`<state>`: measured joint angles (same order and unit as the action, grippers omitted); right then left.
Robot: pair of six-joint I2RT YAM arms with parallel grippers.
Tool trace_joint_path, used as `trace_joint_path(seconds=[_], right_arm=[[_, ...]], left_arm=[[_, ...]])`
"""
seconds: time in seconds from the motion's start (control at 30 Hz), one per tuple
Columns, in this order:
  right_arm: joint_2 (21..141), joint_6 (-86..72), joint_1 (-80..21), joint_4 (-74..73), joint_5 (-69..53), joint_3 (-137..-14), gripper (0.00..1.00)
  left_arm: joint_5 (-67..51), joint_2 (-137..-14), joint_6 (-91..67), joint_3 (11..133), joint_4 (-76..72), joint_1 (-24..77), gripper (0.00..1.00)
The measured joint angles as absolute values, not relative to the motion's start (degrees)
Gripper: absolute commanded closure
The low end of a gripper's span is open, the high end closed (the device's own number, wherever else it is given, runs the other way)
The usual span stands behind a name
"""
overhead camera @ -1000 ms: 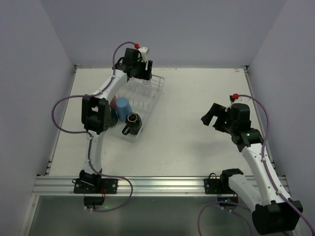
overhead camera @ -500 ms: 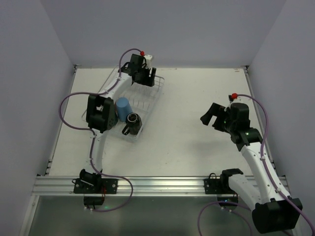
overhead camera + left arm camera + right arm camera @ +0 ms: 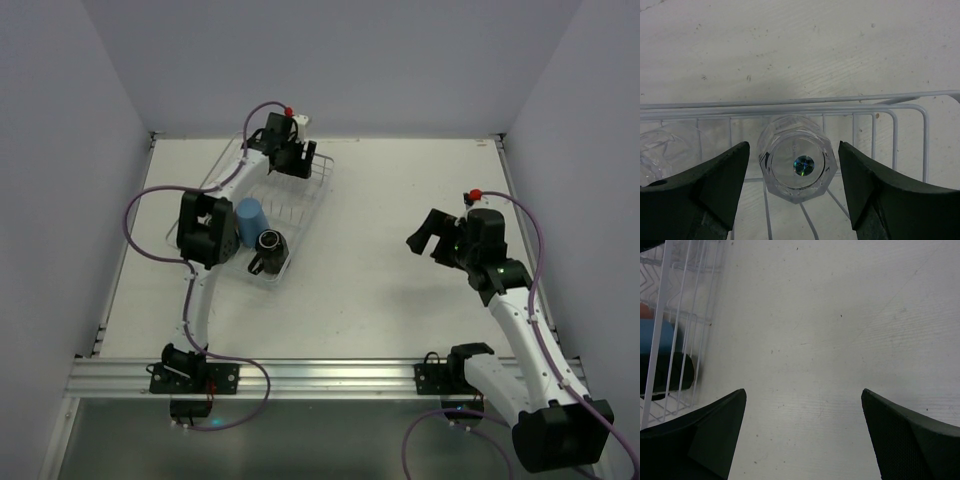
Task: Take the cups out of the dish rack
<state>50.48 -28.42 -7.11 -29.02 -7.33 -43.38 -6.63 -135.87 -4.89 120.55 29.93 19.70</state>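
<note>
The dish rack [image 3: 311,213] is a white wire tray on the left half of the table. A light-blue tumbler [image 3: 249,219] and a black mug [image 3: 268,251] stand in its near part. My left gripper [image 3: 291,158] hovers over the far end of the rack. In the left wrist view a small clear glass [image 3: 796,165] stands upside down between the open left gripper [image 3: 794,150], with a gap on each side. A second clear glass [image 3: 664,151] sits to its left. My right gripper [image 3: 424,234] hangs open over bare table, right of the rack.
The rack's rim wires [image 3: 790,103] run just beyond the glass. In the right wrist view the rack's edge [image 3: 660,315] with the blue tumbler [image 3: 650,336] and black mug [image 3: 667,372] lies far left. Walls enclose the table [image 3: 400,180] on three sides.
The left arm's gripper has moved lower over the rack's far end, and its jaws have widened slightly. The right arm has not moved.
</note>
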Motion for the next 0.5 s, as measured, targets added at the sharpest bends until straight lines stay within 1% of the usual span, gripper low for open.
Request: trace_joint_path(seconds=[0.1, 0.23, 0.33, 0.4, 0.5], right_arm=[[50.74, -28.42, -7.11, -29.02, -7.33, -43.38, 0.01], [51.03, -28.42, -7.11, -28.93, -7.33, -43.38, 0.01], [51.16, -28.45, -7.11, -28.82, -7.4, -43.38, 0.01], [51.27, -28.45, -7.11, -28.64, -7.62, -43.35, 0.01], [51.44, -28.45, -7.11, -28.62, -8.19, -43.35, 0.01]], left_arm=[[-6.0, -136.66, -4.86, 120.55, 30.04, 19.7, 0.25], [-5.1, -137.38, -4.89, 120.55, 30.2, 19.7, 0.34], [-4.78, -137.47, -4.86, 120.53, 30.13, 19.7, 0.37], [-4.62, -137.47, -4.89, 120.4, 29.98, 19.7, 0.36], [-4.51, -137.47, -4.86, 120.29, 29.76, 19.73, 0.3]])
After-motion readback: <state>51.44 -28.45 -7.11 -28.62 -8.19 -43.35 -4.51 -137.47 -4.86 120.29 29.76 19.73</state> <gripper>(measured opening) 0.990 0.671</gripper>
